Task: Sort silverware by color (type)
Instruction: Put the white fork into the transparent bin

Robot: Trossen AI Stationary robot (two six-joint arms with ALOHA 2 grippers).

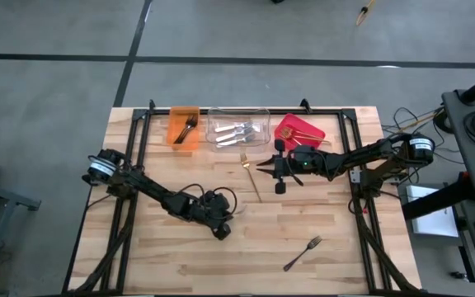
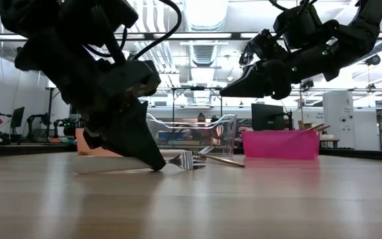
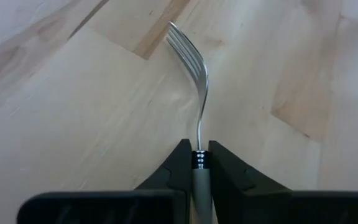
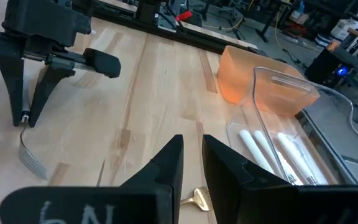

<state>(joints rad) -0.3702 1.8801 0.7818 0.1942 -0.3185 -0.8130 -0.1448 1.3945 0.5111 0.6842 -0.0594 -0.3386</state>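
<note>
While gripper (image 3: 196, 163) pinches one fork (image 3: 191, 56) (silver), three bins (image 1: 239, 128)

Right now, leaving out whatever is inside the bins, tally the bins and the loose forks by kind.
Plastic bins: 3 (orange plastic bin, clear plastic bin, red plastic bin)
Forks lying loose on the wooden table: 2 (slim gold fork, slim dark-looking fork)
Forks gripped: 1 (slim silver metal fork in the left claw)
Total: 6

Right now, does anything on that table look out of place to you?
Three forks are outside the bins: a gold fork mid-table, a dark fork alone near the front edge, and one pinched in the left tool.
</note>
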